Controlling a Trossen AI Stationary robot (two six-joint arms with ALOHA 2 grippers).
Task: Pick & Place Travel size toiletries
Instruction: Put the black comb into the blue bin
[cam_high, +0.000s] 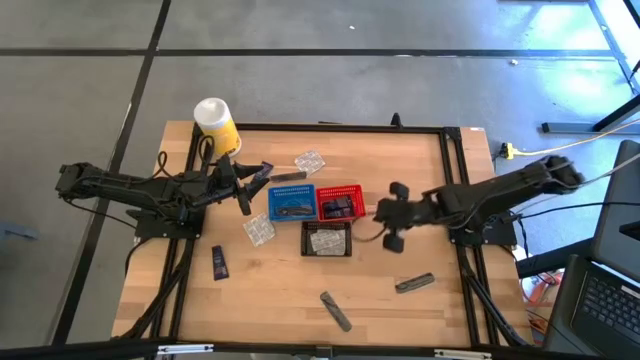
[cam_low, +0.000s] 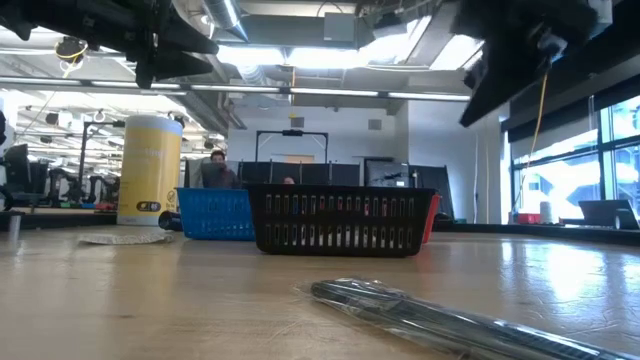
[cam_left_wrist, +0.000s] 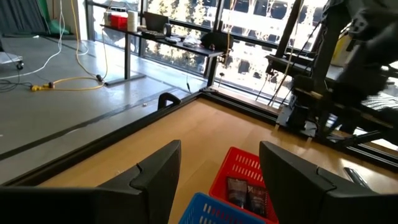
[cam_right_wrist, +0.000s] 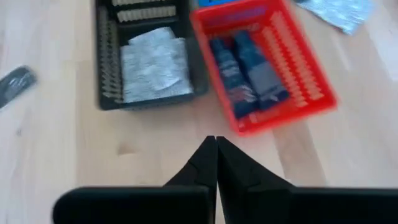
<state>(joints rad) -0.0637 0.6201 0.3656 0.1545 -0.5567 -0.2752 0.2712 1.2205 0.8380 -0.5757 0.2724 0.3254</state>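
Two navy tubes (cam_right_wrist: 247, 71) lay side by side in the red basket (cam_right_wrist: 298, 68), and a clear crinkly packet (cam_right_wrist: 154, 67) sat in the black basket (cam_right_wrist: 107, 59) to its left. My right hand (cam_right_wrist: 216, 163) hung above the tabletop (cam_high: 300, 290) just right of the red basket, fingers pressed together on nothing. My left hand (cam_left_wrist: 217, 180) hovered over the blue basket (cam_high: 291, 202), fingers apart and empty. Loose packets (cam_high: 309, 161), a dark sachet (cam_high: 218, 262) and grey tubes (cam_high: 335, 310) lay scattered around.

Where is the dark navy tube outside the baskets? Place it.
In the high view the dark navy tube lies flat on the table's left side, below the left gripper and left of a clear packet.
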